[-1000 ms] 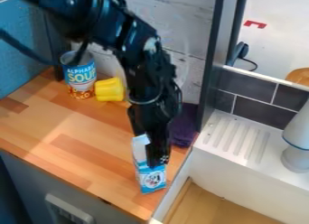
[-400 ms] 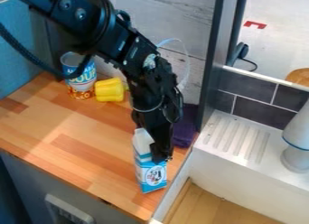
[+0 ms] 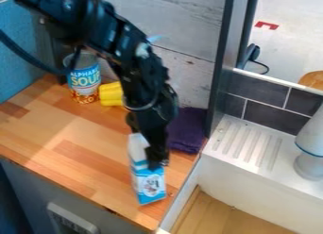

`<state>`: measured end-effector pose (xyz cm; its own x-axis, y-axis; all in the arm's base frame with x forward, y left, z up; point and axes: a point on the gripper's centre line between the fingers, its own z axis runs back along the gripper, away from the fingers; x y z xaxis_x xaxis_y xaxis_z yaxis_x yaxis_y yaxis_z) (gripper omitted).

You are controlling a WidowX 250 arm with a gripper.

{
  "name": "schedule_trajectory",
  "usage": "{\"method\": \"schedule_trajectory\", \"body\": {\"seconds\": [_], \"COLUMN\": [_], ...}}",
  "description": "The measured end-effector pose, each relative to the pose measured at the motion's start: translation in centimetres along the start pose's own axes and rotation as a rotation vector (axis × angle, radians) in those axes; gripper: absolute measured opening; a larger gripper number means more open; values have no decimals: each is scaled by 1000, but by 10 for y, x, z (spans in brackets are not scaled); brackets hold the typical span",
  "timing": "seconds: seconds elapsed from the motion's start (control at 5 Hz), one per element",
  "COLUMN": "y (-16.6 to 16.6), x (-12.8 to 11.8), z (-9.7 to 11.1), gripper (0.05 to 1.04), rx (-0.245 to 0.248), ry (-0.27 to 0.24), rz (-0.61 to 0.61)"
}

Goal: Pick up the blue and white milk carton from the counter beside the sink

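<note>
A soup can (image 3: 84, 83) stands at ten o'clock; at its four o'clock lie a yellow pepper (image 3: 110, 95) and, farther, a purple cloth (image 3: 188, 130).

The wood-strip worktop (image 3: 82, 148) bears an upright soup can (image 3: 84, 82), a yellow pepper (image 3: 111, 94) just beside it and a folded purple cloth (image 3: 187, 129). Whether the carton (image 3: 150, 187) touches the worktop is unclear.

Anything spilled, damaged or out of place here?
No spill or damage shows. The blue-and-white carton at the gripper is near the edge of the counter, and the purple cloth lies by the wall; neither looks clearly odd.
</note>
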<state>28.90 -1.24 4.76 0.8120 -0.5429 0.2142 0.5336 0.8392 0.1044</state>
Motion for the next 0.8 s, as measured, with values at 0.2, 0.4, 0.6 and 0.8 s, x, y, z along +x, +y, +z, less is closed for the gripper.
{"method": "schedule_trajectory", "body": {"seconds": [0.2, 0.4, 0.6, 0.8], "y": [38, 88, 132, 170], "x": [-4, -22, -44, -74], "z": [26, 38, 28, 12], "gripper": [861, 861, 861, 861], "rx": [40, 91, 130, 177], "ry": [-70, -70, -41, 6], "rz": [80, 214, 339, 435]}}
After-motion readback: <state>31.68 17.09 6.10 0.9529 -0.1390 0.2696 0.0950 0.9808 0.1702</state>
